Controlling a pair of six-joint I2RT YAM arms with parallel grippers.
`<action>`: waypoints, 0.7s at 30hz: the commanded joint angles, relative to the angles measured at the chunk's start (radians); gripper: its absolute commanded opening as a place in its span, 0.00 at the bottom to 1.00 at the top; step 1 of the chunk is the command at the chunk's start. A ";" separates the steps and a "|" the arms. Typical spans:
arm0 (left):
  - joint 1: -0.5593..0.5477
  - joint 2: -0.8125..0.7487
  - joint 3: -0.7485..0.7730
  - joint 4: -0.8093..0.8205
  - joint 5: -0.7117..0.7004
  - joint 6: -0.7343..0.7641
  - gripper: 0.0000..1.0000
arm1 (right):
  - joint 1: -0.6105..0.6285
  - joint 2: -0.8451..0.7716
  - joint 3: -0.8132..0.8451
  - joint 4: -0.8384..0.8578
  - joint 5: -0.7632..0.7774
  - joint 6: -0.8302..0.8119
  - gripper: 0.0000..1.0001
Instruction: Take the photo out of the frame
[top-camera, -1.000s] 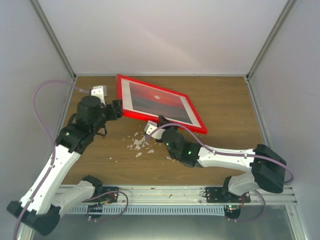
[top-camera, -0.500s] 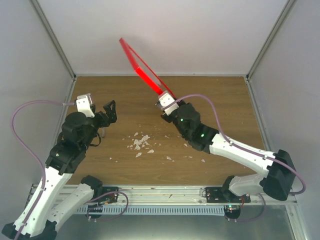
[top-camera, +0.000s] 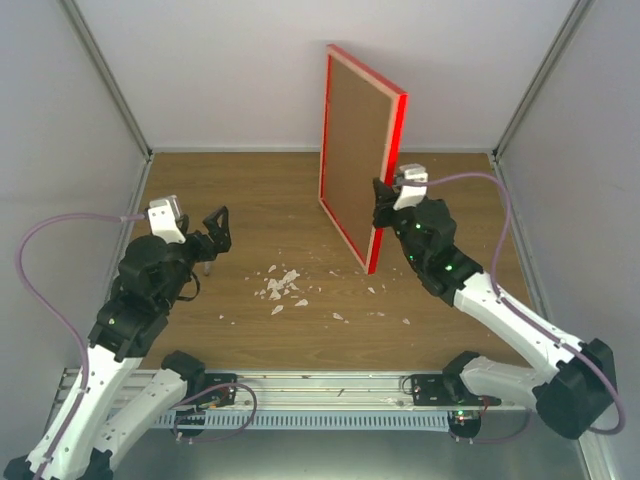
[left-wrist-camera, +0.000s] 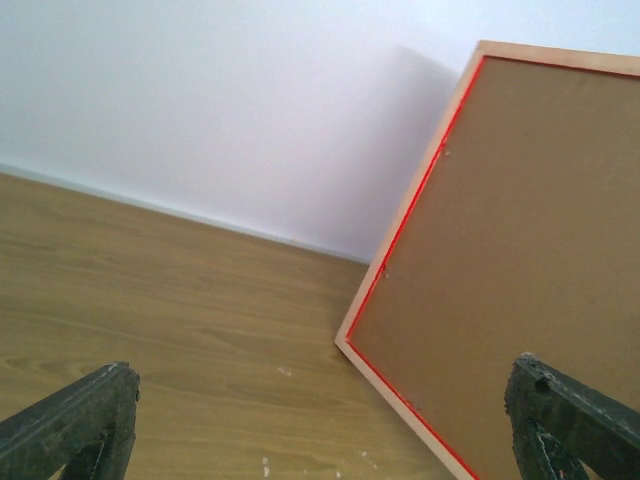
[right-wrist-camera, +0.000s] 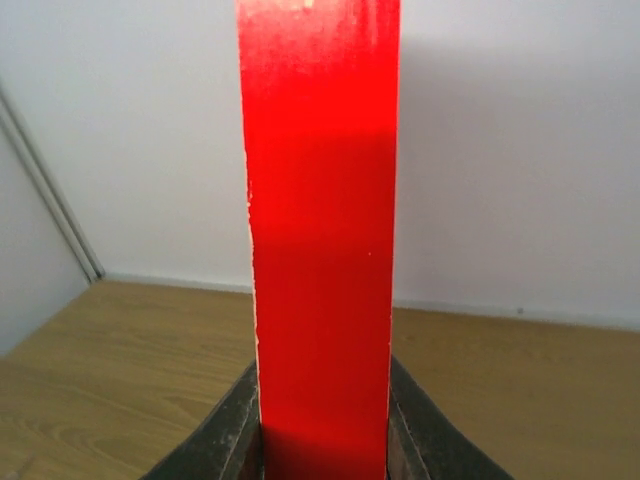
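Observation:
The frame (top-camera: 355, 150) stands upright above the table, its brown board back turned toward the left arm and its thin red edge toward the right. My right gripper (top-camera: 382, 212) is shut on the middle of that red edge. In the right wrist view the red edge (right-wrist-camera: 320, 200) fills the gap between the two dark fingers (right-wrist-camera: 225, 435). The photo is hidden on the far face. My left gripper (top-camera: 215, 232) hangs open and apart from the frame, raised at the left. Its wrist view shows the board back (left-wrist-camera: 520, 260) ahead, with nothing between the fingertips (left-wrist-camera: 75, 420).
White flakes (top-camera: 280, 285) lie scattered on the wooden table (top-camera: 230, 190) between the arms. White walls close in the back and both sides, with metal posts (top-camera: 105, 80) in the corners. A metal rail (top-camera: 320, 385) runs along the near edge.
The right arm has raised the frame off the table, swung it right and turned it upright, back side showing. The left gripper was already clear of the frame; it opened wider and shifted slightly.

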 joint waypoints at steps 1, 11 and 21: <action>0.006 0.011 -0.030 0.057 0.040 -0.036 0.99 | -0.098 -0.110 -0.084 0.229 -0.088 0.366 0.01; 0.006 0.044 -0.085 0.082 0.099 -0.068 0.99 | -0.305 -0.192 -0.358 0.285 -0.250 0.800 0.01; 0.006 0.143 -0.207 0.152 0.229 -0.137 0.99 | -0.322 -0.206 -0.589 0.337 -0.229 1.102 0.01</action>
